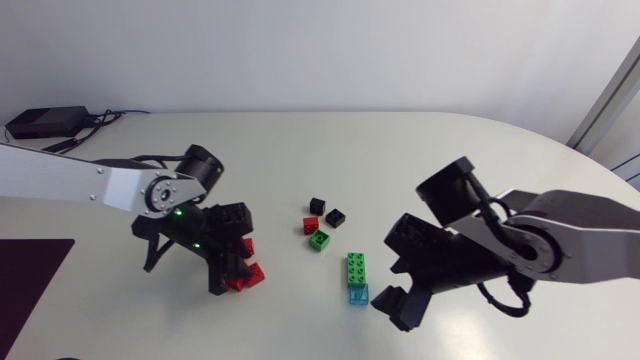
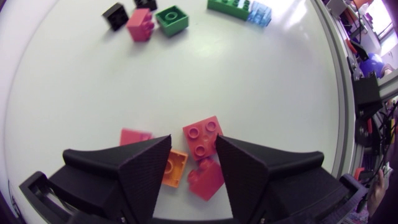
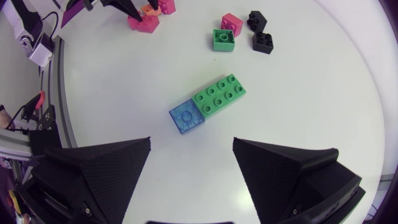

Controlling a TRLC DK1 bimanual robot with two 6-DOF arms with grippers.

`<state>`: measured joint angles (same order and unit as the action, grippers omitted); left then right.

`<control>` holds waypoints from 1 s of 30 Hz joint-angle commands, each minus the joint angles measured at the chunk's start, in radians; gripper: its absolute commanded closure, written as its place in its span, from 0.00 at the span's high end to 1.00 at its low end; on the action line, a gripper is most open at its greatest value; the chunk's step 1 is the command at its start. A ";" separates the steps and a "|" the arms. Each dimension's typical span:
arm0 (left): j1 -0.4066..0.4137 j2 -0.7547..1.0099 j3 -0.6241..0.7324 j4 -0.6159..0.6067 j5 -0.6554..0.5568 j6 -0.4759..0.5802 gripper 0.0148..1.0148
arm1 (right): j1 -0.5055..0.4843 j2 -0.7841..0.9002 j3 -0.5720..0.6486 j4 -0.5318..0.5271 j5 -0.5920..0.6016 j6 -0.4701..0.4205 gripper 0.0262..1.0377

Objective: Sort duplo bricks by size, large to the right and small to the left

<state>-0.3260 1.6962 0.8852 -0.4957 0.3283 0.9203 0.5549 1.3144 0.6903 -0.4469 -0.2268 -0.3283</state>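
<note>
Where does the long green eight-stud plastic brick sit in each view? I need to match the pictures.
Head view: the long green eight-stud brick lies near the middle of the table.
Left wrist view: far ahead of the left gripper.
Right wrist view: just ahead of the open right gripper.
Shared landmark: the translucent blue square brick touching one end of it.

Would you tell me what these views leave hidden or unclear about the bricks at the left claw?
- Head view: the left claw covers most of the red bricks, so their number and sizes cannot be told.
- Left wrist view: one finger hides part of the orange brick.
- Right wrist view: the same bricks are small and partly cut off by the picture's edge.
</note>
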 commanded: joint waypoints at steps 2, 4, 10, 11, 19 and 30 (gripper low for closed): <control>0.073 -0.052 -0.025 -0.035 -0.023 0.074 0.51 | 0.031 0.135 0.060 0.047 0.043 0.044 0.92; 0.077 -0.107 -0.020 -0.043 -0.018 0.066 0.61 | 0.030 0.209 0.086 0.065 0.058 0.049 0.92; 0.050 -0.225 -0.020 -0.055 0.015 0.015 0.77 | 0.045 0.286 0.101 0.070 0.063 0.081 0.92; 0.045 -0.237 -0.025 -0.064 0.018 0.014 0.77 | 0.053 0.292 0.100 0.070 0.061 0.086 0.92; 0.058 -0.328 -0.046 -0.098 0.044 0.011 0.77 | 0.145 0.367 0.140 0.065 0.057 0.129 0.74; 0.113 -0.420 -0.126 -0.115 0.064 0.040 0.77 | 0.231 0.424 0.268 0.030 0.069 0.150 0.12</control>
<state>-0.2222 1.2938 0.7979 -0.5991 0.3855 0.9432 0.7612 1.7046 0.9146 -0.3973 -0.1638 -0.1940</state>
